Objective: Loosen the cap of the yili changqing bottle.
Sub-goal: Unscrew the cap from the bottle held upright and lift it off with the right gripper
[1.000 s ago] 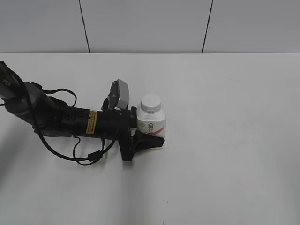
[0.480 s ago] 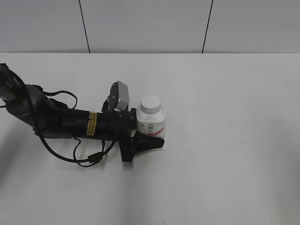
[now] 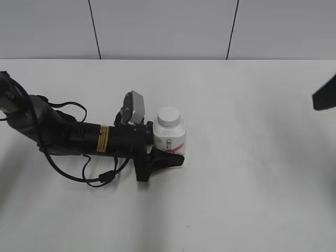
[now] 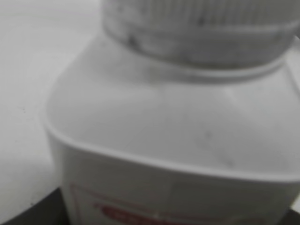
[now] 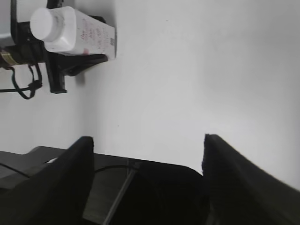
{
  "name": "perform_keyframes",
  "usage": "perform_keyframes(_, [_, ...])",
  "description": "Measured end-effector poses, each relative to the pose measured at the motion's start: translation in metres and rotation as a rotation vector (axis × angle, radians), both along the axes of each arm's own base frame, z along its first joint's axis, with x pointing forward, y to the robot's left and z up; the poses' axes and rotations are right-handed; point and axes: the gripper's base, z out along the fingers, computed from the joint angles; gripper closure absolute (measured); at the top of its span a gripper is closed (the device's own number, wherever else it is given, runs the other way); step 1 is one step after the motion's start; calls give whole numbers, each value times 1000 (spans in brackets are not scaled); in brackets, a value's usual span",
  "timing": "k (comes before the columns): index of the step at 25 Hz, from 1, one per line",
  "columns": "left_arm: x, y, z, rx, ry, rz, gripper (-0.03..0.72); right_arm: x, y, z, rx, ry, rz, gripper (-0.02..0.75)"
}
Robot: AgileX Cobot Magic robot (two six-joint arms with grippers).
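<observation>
The yili changqing bottle (image 3: 170,139) stands upright on the white table, white with a pink-red label. Its white ribbed cap (image 3: 169,116) sits on the neck. My left gripper (image 3: 173,150) lies low along the table and is shut on the bottle's lower body, one black finger in front and the other hidden behind. The left wrist view is filled by the bottle's shoulder (image 4: 164,131) and the cap (image 4: 201,28). My right gripper (image 5: 147,140) is open and empty, far to the right of the bottle (image 5: 75,33); it shows at the right edge of the exterior view (image 3: 325,94).
The white table (image 3: 252,184) runs back to a grey panelled wall. The left arm's black body and looping cables (image 3: 79,139) lie on the table left of the bottle.
The right gripper has come into the exterior view at the right edge. The left gripper and the bottle have hardly moved.
</observation>
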Motion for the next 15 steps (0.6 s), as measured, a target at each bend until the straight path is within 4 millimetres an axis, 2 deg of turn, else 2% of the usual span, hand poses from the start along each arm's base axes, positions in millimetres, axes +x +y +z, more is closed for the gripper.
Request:
perform_keyframes(3, [0,0,0,1,0,0,267,28,13,-1,30,57,15,173])
perform_keyframes(9, [0,0,0,4,0,2,267,69,73,-12,-27,156,72,173])
perform_keyframes(15, [0,0,-1,7,-1,2,267,108,120,-32,-77,217,84,173])
